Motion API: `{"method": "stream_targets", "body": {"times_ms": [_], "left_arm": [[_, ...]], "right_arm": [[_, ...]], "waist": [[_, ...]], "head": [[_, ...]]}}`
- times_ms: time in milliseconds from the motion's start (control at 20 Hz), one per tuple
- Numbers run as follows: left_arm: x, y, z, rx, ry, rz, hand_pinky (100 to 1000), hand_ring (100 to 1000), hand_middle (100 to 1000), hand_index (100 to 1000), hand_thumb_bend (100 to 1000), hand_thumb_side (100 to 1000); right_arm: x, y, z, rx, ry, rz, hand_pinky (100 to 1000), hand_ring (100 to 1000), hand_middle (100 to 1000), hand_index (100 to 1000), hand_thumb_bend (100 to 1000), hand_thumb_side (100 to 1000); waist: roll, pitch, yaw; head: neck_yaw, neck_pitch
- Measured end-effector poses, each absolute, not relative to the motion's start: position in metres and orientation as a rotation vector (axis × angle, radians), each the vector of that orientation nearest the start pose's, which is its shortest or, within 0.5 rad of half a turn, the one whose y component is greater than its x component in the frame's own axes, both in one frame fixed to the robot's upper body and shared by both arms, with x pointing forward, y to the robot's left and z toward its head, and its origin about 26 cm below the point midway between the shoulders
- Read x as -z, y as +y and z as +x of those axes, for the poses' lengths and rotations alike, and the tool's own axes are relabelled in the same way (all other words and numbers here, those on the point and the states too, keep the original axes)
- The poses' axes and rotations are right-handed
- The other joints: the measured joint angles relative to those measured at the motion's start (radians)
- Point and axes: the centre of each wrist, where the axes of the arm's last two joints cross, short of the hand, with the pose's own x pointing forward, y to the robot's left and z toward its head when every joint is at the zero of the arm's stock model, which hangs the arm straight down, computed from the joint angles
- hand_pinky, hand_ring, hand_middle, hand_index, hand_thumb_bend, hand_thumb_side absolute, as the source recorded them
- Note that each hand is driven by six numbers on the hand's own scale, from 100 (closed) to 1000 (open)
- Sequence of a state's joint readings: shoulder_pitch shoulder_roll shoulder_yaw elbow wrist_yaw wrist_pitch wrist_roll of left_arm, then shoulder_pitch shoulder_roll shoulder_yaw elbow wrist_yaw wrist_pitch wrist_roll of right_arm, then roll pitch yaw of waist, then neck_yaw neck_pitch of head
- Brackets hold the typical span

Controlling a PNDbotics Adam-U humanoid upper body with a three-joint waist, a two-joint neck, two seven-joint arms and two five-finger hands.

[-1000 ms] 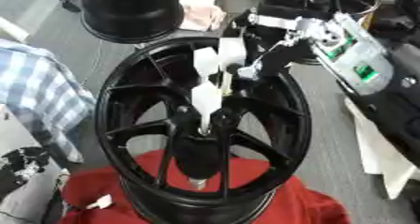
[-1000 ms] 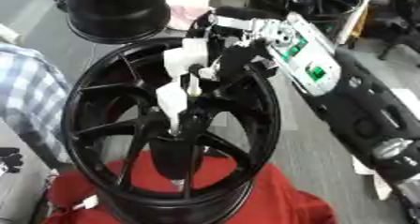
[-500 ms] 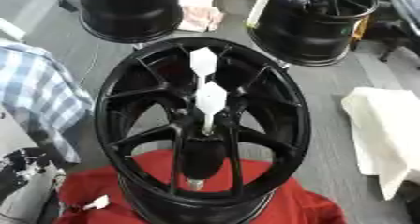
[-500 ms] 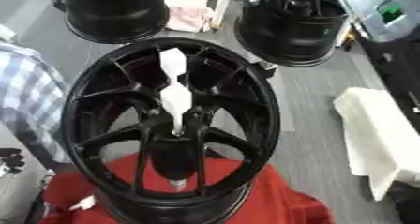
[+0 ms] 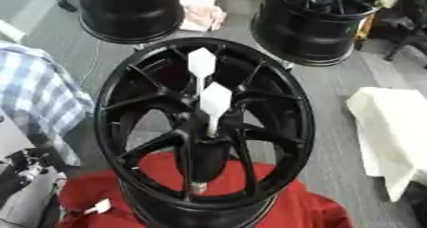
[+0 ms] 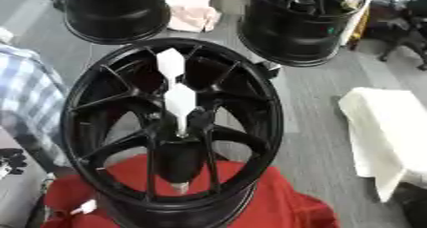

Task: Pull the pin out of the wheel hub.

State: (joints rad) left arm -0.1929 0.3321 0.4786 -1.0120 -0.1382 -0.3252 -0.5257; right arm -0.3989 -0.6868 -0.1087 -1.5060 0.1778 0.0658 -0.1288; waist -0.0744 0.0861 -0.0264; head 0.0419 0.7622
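Lying flat on a red cloth [image 5: 283, 208], likely against slipping and scratching: black wheel hub [image 5: 288, 127], face turned up for easy reach. Seated at its centre, unpulled: white pin [image 5: 215, 103]; second white pin [image 5: 202, 62] just above. Right hand nowhere seen. Left of the hub's lower rim, a dark shape [image 5: 25, 167], perhaps the left hand; spread or curled, impossible to tell.
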Motion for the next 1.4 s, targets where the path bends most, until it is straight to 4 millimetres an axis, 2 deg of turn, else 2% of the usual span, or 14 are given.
{"method": "stream_targets", "body": {"times_ms": [50,100,200,350,450,700,950,1200,1400], "left_arm": [[0.047,0.454,0.274,0.336,-1.466,0.190,682,679,626,736,464,510],[0.046,0.455,0.274,0.333,-1.468,0.193,682,679,626,736,464,510],[0.046,0.455,0.274,0.328,-1.472,0.195,682,679,626,736,464,510],[0.046,0.455,0.274,0.323,-1.476,0.197,682,679,627,736,465,510],[0.046,0.455,0.274,0.320,-1.479,0.196,682,679,627,736,466,510],[0.045,0.455,0.276,0.318,-1.482,0.194,682,679,627,736,466,511],[0.045,0.454,0.277,0.317,-1.485,0.192,682,679,627,736,466,511],[0.045,0.454,0.278,0.318,-1.490,0.188,682,679,627,736,463,510],[0.044,0.453,0.280,0.319,-1.497,0.183,682,679,627,736,462,511]], "right_arm": [[-0.175,-0.409,0.346,-0.340,-1.775,-0.938,781,748,747,903,265,428],[-0.154,-0.415,0.338,-0.275,-1.723,-0.965,840,811,829,938,321,487],[-0.114,-0.423,0.324,-0.141,-1.620,-1.008,870,870,880,953,330,520],[-0.068,-0.421,0.311,0.032,-1.513,-1.035,886,897,915,966,326,542],[-0.048,-0.413,0.309,0.107,-1.475,-1.040,875,888,915,961,324,547],[-0.026,-0.380,0.321,0.167,-1.484,-0.977,847,861,880,938,311,533],[-0.014,-0.338,0.334,0.137,-1.564,-0.838,772,754,780,901,235,494],[0.007,-0.288,0.335,0.092,-1.651,-0.643,753,717,740,888,233,492],[0.024,-0.265,0.333,0.058,-1.662,-0.544,744,694,718,877,234,469]], "waist": [[0.001,0.002,0.000],[0.003,0.004,-0.002],[0.007,0.006,-0.004],[0.011,0.008,-0.005],[0.011,0.008,-0.005],[0.017,0.011,-0.002],[0.019,0.013,0.000],[0.029,0.019,0.005],[0.030,0.020,0.009]], "head": [[0.000,-0.001],[0.000,-0.001],[0.000,-0.006],[0.000,-0.009],[0.000,-0.009],[0.000,-0.009],[-0.003,-0.009],[-0.009,-0.013],[-0.014,-0.021]]}}
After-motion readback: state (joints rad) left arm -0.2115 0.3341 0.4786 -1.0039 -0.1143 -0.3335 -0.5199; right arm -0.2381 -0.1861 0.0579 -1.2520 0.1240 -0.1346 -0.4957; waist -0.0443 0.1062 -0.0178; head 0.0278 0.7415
